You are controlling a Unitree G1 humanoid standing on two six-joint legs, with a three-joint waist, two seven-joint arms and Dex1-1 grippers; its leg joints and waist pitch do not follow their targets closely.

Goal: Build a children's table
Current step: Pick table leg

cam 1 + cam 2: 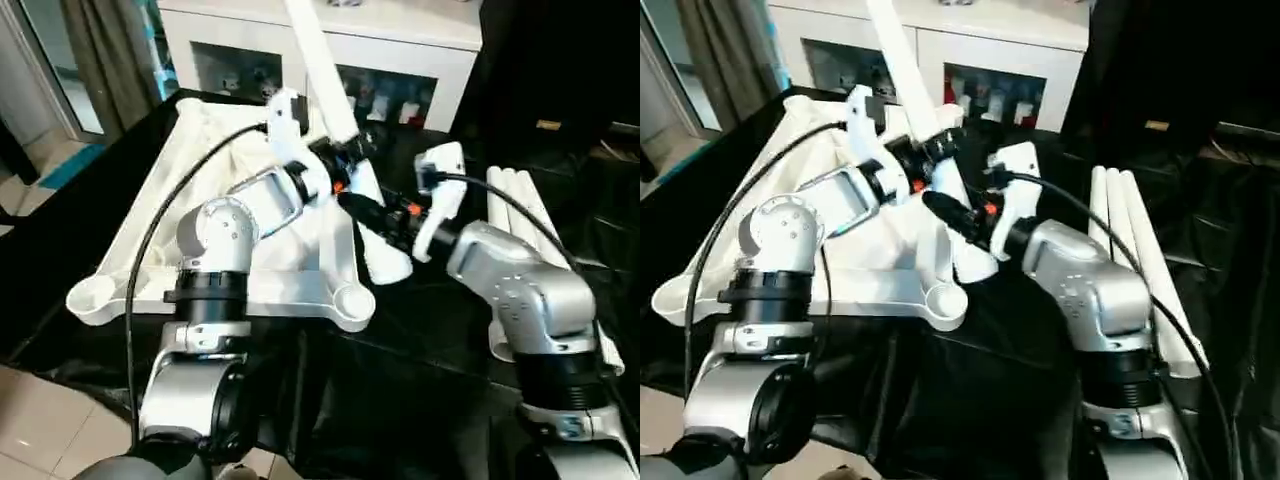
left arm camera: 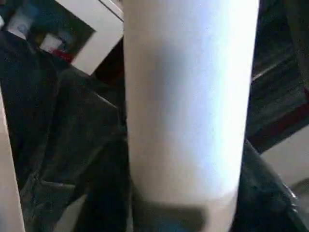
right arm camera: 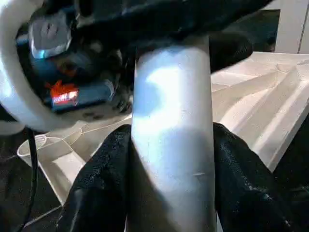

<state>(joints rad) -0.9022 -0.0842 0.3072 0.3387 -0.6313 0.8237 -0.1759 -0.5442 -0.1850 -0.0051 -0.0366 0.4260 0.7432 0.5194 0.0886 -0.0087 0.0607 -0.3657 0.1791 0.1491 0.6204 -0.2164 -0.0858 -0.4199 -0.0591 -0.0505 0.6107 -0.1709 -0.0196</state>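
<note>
Both silver forearms raised, converging ahead; right gripper (image 3: 171, 159) fingers clamped, left gripper (image 1: 345, 150) just above it.

The upturned tabletop (image 1: 130, 250) covers the left half of the black work table (image 1: 420, 330), from short of the near edge to the far one, and its ribs and corner sockets (image 1: 352, 300) leave no flat way across it. In the middle a white leg (image 1: 330, 90) rises steeply toward the far side. Both grippers crowd around it: the left gripper (image 1: 345, 152) higher up, the right gripper (image 1: 362, 207) just below, clamped on the leg. Between the two there is almost no gap. To the right, three spare legs (image 1: 1130, 250) lie together, running near to far. A free strip of black cover stays between the tabletop's near right socket and these legs. At the far side, a white cabinet (image 1: 400, 50) closes the space.
</note>
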